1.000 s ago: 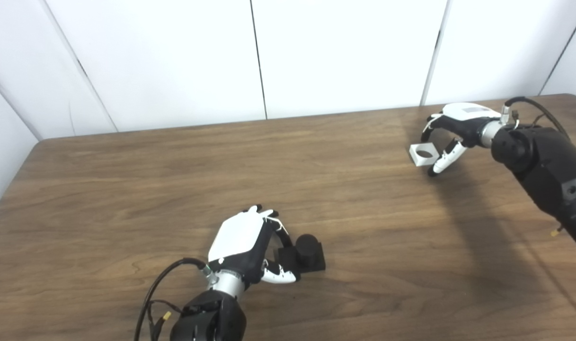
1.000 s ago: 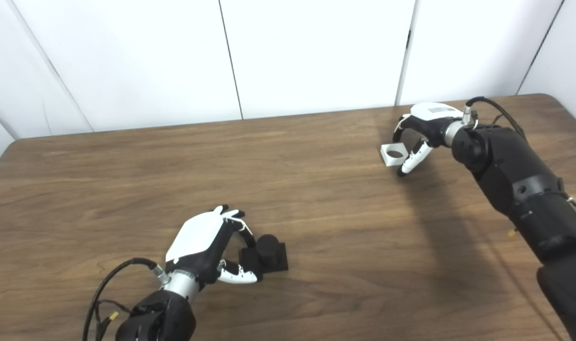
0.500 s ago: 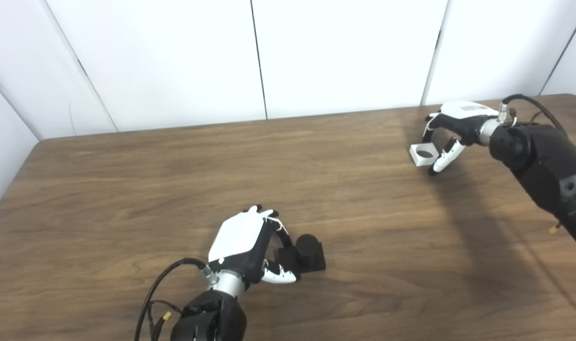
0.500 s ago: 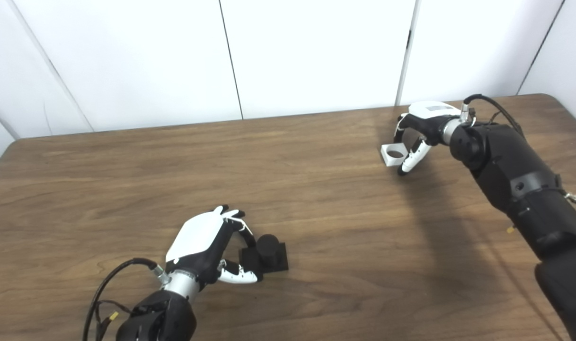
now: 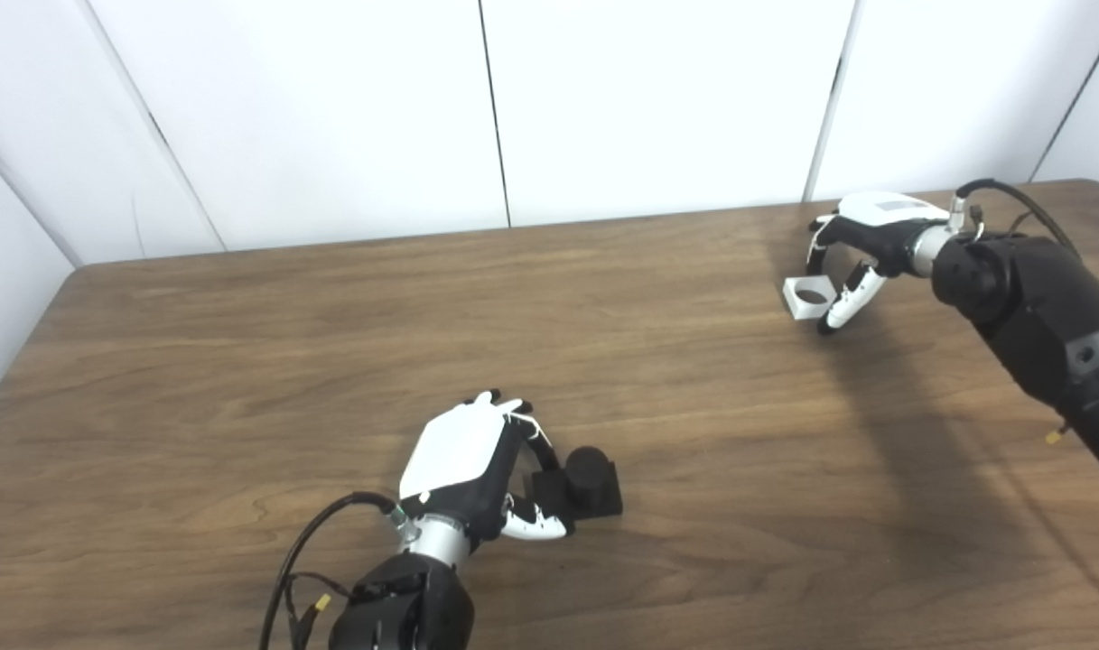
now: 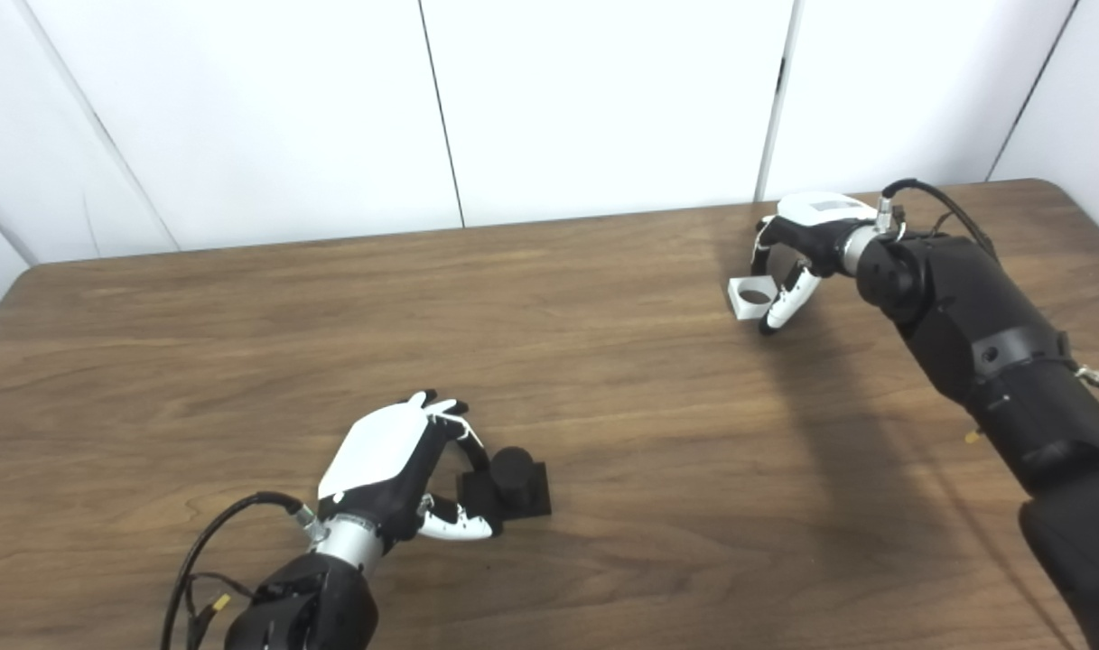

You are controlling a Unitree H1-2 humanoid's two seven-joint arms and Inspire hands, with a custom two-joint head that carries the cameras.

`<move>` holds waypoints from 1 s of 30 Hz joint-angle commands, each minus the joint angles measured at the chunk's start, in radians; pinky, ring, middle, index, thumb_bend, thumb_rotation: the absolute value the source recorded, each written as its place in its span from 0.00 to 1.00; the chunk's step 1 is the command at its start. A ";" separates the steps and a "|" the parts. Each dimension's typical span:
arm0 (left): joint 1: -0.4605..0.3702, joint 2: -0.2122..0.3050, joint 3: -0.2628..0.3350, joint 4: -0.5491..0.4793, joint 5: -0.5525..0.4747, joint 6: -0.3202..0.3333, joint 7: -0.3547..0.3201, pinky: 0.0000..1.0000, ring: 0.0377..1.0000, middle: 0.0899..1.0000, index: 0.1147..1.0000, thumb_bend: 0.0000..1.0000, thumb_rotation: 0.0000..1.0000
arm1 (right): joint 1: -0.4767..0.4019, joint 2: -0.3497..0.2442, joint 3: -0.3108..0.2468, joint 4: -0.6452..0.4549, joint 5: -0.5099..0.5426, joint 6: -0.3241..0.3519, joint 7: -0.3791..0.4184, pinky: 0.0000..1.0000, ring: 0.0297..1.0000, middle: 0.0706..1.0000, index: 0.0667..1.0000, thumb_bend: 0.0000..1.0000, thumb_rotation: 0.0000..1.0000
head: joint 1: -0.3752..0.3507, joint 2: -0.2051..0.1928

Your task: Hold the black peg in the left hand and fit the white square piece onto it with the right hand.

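Observation:
The black peg [image 5: 587,469], a short cylinder on a square black base, stands on the table at the lower centre. My left hand [image 5: 466,460] lies just left of it, with fingers curled over the base's far-left edge and the thumb at its near-left corner, only part shut around it. Far right, the white square piece [image 5: 805,296] with a round hole rests on the table. My right hand [image 5: 861,236] arches over it. Its fingers come down on the far edge and its thumb lies along the near-right side, but the hand is still open around the piece.
The brown wooden table [image 5: 242,361] ends at a white panelled wall at the back. Its right rear corner lies just behind my right arm [image 5: 1037,307]. A black cable [image 5: 305,551] loops at my left wrist.
My right hand and forearm have not moved, staying around the white piece. My left hand and the black peg have not moved.

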 commanded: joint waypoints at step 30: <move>-0.016 -0.007 0.007 -0.004 0.023 0.000 0.011 1.00 1.00 0.90 0.42 0.52 0.05 | -0.062 -0.015 0.007 0.017 -0.019 -0.042 -0.041 0.96 1.00 0.93 0.45 0.53 0.14 | 0.001 -0.003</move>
